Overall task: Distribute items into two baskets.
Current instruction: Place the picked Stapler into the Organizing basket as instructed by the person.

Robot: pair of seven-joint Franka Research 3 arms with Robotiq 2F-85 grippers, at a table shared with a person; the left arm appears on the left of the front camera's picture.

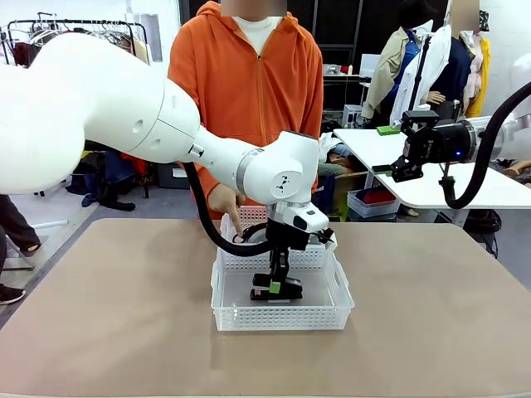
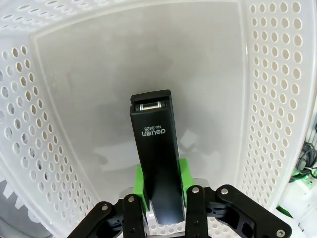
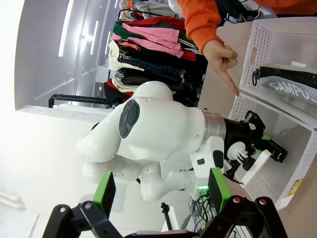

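My left gripper (image 1: pixel 276 286) reaches down into the near white basket (image 1: pixel 282 318) and is shut on the black stapler (image 1: pixel 284 293). The left wrist view shows the stapler (image 2: pixel 154 148) clamped between the green pads (image 2: pixel 140 184), low over the basket's floor (image 2: pixel 124 74). The second basket (image 1: pixel 251 216) stands just behind it. In the right wrist view the grey CAMPUS pouch (image 3: pixel 290 82) lies in that far basket (image 3: pixel 262 44). My right gripper (image 3: pixel 161 191) is open and empty, raised at the right (image 1: pixel 398 170).
A person in an orange hoodie stands at the far side. Their hand (image 1: pixel 226 201) points a finger down at the near basket's back left corner. The tan tabletop (image 1: pixel 108 315) lies bare around the baskets.
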